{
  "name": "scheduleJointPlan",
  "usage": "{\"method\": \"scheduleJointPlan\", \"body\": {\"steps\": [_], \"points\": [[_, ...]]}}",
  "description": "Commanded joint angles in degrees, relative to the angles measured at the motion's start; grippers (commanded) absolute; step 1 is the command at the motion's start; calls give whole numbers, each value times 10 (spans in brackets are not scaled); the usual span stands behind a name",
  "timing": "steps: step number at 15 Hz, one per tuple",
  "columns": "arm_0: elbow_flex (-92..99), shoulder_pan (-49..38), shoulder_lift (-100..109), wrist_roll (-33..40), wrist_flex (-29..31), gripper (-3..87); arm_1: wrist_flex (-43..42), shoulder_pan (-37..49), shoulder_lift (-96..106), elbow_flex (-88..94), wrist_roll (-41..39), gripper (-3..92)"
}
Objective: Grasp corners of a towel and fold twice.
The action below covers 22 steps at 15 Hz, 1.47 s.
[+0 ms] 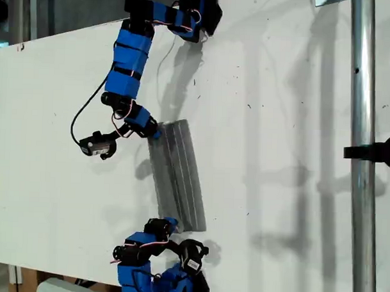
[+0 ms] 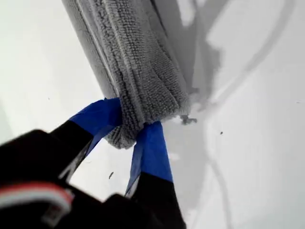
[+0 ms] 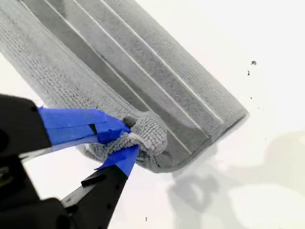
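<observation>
blue-taped jaws filled the foreground of both wrist views. my first gripper (image 2: 129, 125) was closed down on a bunched corner (image 2: 125, 136) at one short end of the towel (image 1: 177, 175), cloth pinched between the two taped fingers (image 2: 151, 148). my second gripper (image 3: 125, 143) was likewise clamped on a crumpled corner (image 3: 148, 136) at the towel's other short end, its jaws nearly together with only fabric between them.

in the exterior view the towel lay as a long narrow grey strip in the middle of the white table (image 1: 292, 124), running from just above centre down toward the lower middle of the frame, stripes along its length. one arm reached it from the upper left of the frame and touched its upper end; the other came up from the bottom edge and met its lower end. i could not tell from the wrist views alone which of those two was which.

judging by the narrow, layered look, the first fold seemed done and the second was in hand: both ends on one long side were gripped. the next move would call for keeping the edge taut between the two lifted corners, carrying it across to the opposite side and laying it down squarely before letting go. uneven carrying could skew the layers.
</observation>
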Motion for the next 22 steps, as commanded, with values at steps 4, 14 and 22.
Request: {"method": "scheduleJointPlan", "body": {"steps": [4,14,22], "points": [[97,69,24,-71,-114,-28,-40,-46,-21,53,32,-3],[221,127,4,-156,-266,-26,-56,-32,-118,59,37,-3],[180,128,121,-175,-94,210,47,-21,-8,78,56,349]]}}
